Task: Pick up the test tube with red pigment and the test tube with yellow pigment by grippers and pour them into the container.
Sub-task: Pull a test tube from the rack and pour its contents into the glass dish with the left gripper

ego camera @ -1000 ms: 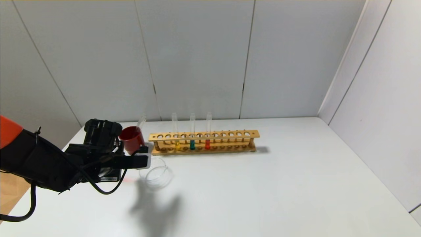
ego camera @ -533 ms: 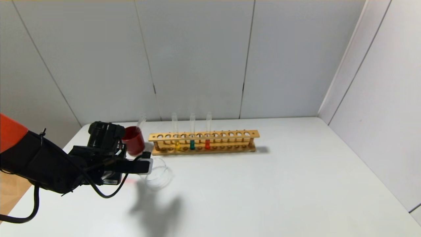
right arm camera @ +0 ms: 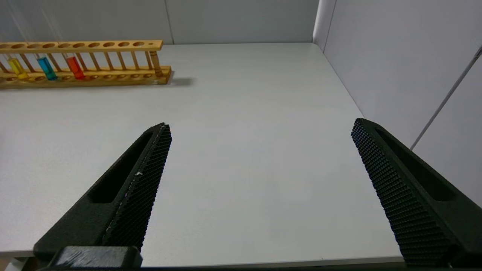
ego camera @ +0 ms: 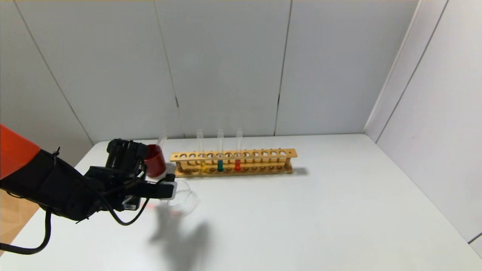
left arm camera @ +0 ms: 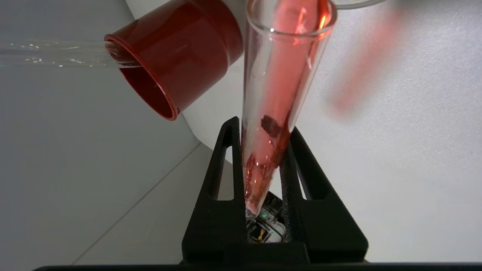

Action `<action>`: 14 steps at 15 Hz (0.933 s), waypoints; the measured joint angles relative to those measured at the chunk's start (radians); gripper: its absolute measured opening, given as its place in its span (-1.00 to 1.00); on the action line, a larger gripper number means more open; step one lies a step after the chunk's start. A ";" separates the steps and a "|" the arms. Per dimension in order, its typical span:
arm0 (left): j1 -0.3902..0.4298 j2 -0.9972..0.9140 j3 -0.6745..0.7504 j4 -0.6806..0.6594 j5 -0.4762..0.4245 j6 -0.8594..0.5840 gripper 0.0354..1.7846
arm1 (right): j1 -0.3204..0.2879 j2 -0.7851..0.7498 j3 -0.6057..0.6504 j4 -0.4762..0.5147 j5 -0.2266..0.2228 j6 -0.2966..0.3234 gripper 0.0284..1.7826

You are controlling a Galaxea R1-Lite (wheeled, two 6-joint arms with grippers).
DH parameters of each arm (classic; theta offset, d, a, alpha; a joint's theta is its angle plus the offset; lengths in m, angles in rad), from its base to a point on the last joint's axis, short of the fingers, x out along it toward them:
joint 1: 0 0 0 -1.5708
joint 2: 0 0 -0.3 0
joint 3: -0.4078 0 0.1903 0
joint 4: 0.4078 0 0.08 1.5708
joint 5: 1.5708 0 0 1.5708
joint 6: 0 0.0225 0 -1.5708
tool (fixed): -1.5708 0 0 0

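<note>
My left gripper (ego camera: 168, 190) (left arm camera: 263, 126) is shut on the test tube with red pigment (left arm camera: 282, 86). The tube is tipped over, and light coral liquid is spread along its inside towards its open mouth. The mouth is at the rim of the clear glass container (ego camera: 181, 200) (left arm camera: 354, 3), which stands on the table just right of the gripper. The test tube with yellow pigment (ego camera: 203, 165) (right arm camera: 17, 67) stands in the wooden rack (ego camera: 263, 153). My right gripper (right arm camera: 260, 126) is open and empty over the table's near right part, out of the head view.
The rack (right arm camera: 94, 45) also holds a teal-liquid tube (ego camera: 220, 165) and a deeper red tube (ego camera: 237, 164). A dark red cup (ego camera: 154, 161) (left arm camera: 177, 56) with an empty clear tube (left arm camera: 56, 54) in it stands behind my left gripper. Walls close the back and right.
My left arm has moved a little, but its gripper has stayed almost in place. The rack and cup have not moved.
</note>
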 joint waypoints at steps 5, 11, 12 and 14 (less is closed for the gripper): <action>0.000 0.029 -0.026 -0.001 0.011 -0.001 -0.68 | 0.000 0.000 0.000 0.000 0.000 0.000 0.96; -0.004 0.086 -0.063 -0.033 0.011 0.018 -0.68 | 0.000 0.000 0.000 0.000 0.000 0.000 0.96; -0.007 0.089 -0.065 -0.034 0.014 0.037 -0.68 | 0.000 0.000 0.000 0.000 0.000 0.000 0.96; -0.016 0.093 -0.070 -0.034 0.034 0.058 -0.68 | 0.000 0.000 0.000 0.000 0.000 0.000 0.96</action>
